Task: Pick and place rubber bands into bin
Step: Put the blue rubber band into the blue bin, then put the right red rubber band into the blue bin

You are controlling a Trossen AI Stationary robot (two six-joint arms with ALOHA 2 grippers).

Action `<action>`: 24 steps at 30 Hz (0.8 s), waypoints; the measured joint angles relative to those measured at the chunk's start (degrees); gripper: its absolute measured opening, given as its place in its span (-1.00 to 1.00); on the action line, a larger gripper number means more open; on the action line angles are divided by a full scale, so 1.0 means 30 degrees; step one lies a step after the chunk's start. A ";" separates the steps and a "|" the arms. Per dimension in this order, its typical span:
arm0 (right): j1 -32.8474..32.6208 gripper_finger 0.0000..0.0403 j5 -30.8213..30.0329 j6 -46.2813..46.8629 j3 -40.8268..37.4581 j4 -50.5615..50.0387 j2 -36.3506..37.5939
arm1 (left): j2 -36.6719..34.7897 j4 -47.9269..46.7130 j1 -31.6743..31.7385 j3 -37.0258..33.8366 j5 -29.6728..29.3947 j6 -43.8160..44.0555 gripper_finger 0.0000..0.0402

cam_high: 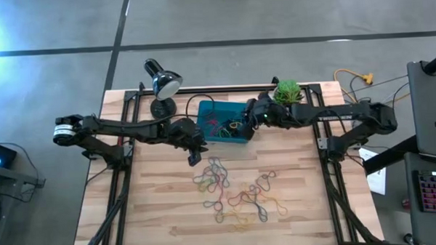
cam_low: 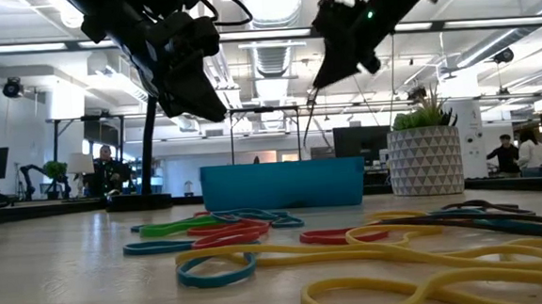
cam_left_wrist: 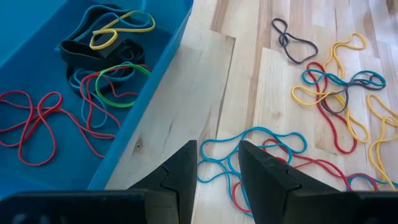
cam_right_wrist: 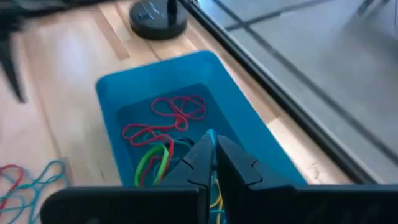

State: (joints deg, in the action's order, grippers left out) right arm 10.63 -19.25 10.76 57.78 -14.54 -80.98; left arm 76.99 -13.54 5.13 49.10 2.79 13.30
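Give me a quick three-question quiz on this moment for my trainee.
1. True or false: the bin already holds some bands.
2. Which end effector is over the bin? A) left B) right
3. Fill in: the left end effector hangs open over the loose bands on the ____, beside the bin.

Key: 1 true. 2 B: the right end effector is shut above the bin. 3 table.
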 joint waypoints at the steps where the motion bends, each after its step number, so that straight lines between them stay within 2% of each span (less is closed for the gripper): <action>1: 0.0203 -0.96 0.0094 0.0342 0.0000 -0.0005 -0.0281 | 0.0000 0.0014 0.0000 0.0000 0.0000 -0.0006 -0.49; 3: 0.0585 -0.96 0.0386 0.0954 0.0000 -0.0023 -0.0824 | 0.0000 0.0025 0.0000 0.0000 0.0000 -0.0021 -0.49; 7: 0.1095 -0.90 0.2233 0.1492 0.0000 -0.0046 -0.1525 | 0.0000 0.0065 0.0000 0.0000 0.0007 -0.0029 -0.49; 15: 0.1234 -0.51 0.2686 0.1871 0.0000 -0.0067 -0.1488 | 0.0000 0.0064 0.0000 0.0000 0.0000 -0.0029 -0.49; 17: 0.1234 -0.41 0.3307 0.1679 -0.0001 -0.0120 -0.1313 | 0.0000 0.0065 0.0000 0.0000 0.0000 -0.0036 -0.49; 24: 0.0985 -0.22 0.4431 0.1721 -0.0007 -0.1411 -0.1063 | 0.0000 0.0059 -0.0002 0.0000 0.0002 -0.0044 -0.49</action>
State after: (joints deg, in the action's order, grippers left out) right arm 13.58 -5.96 15.92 57.76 -18.77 -84.17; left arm 76.99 -13.36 5.12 49.10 2.79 13.17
